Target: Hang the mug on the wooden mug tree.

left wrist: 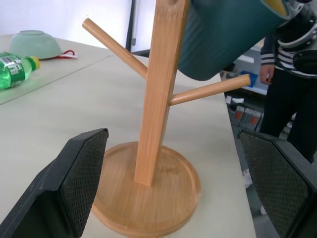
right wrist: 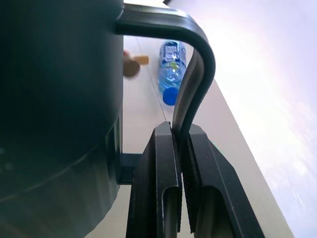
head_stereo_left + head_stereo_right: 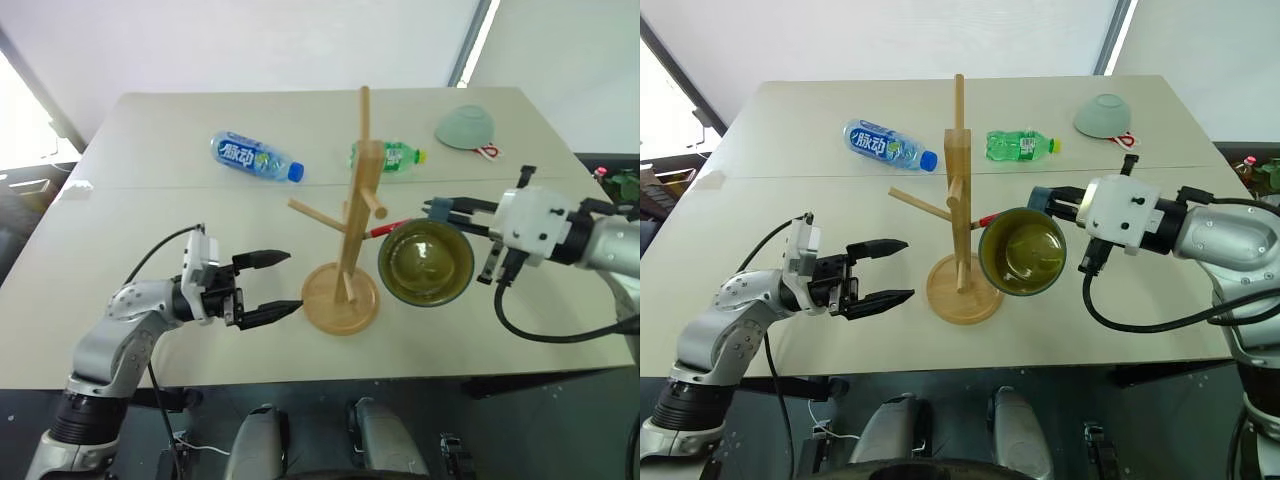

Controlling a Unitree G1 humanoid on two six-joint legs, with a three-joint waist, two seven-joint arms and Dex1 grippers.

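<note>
The left tool point(image 3: 272, 285) hovers low over the near part of the pale tabletop point(image 3: 150, 130), its two black fingers point(image 3: 262, 259) spread wide with nothing between them and pointing at the round base of the wooden mug tree point(image 3: 348, 262). Farther back on the tabletop a blue water bottle point(image 3: 256, 157) lies on its side, well apart from everything near the robot. The mug tree stands upright near the middle, a light-wood pole with short angled pegs rising from a disc. A green bottle point(image 3: 393, 156) lies behind the pole. Just beside the tree, on its right, the mug point(image 3: 426, 263) hangs in the air, tipped so that its yellow-olive inside faces the head camera; the outside is a dusty blue-grey. Whether it touches a peg cannot be told. The right tool point(image 2: 179, 148) is clenched on the mug's thin loop handle point(image 2: 195, 64), which the right wrist view shows pinched between the two black fingers point(image 2: 161, 163). The left wrist view shows the mug's dark outer wall close above a peg, and a person in a striped top point(image 1: 290, 59) standing past the tabletop's edge. At the far right corner a pale green bowl point(image 3: 466, 126) sits upside down.
</note>
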